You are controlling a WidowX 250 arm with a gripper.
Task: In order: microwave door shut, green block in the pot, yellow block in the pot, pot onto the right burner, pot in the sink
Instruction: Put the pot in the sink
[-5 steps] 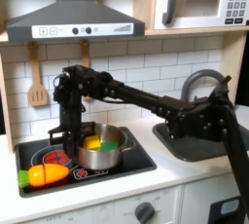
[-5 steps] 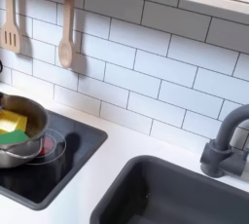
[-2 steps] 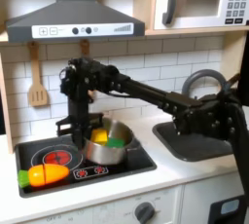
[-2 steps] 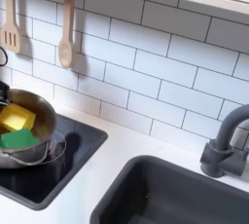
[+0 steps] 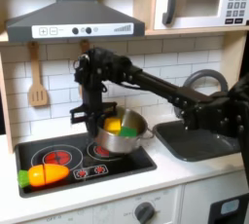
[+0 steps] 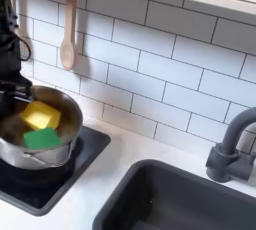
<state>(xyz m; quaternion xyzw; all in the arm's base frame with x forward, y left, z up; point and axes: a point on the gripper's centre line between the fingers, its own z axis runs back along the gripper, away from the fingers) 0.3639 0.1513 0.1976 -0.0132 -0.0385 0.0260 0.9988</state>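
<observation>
White tiled toy kitchen, black cooktop [image 5: 58, 166] set in bench. We judged final step in hand: claw [image 5: 89, 117] clamped on rim of pot [image 5: 121, 136], pot tilted, off burner. Next move needs carry toward first exterior view's right, lower into sink [image 6: 190, 204]. Microwave door [image 5: 193, 3] shut. Count: one pot, one green block [image 6: 40, 139], one yellow block [image 6: 42, 115], both inside pot; one toy carrot [image 5: 44, 175].

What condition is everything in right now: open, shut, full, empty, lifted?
Microwave door: shut.
Pot: lifted, tilted, held at its rim.
Green block: inside pot.
Yellow block: inside pot.
Sink: empty.
Gripper: shut on pot.
Toy carrot: lying on stove.
</observation>
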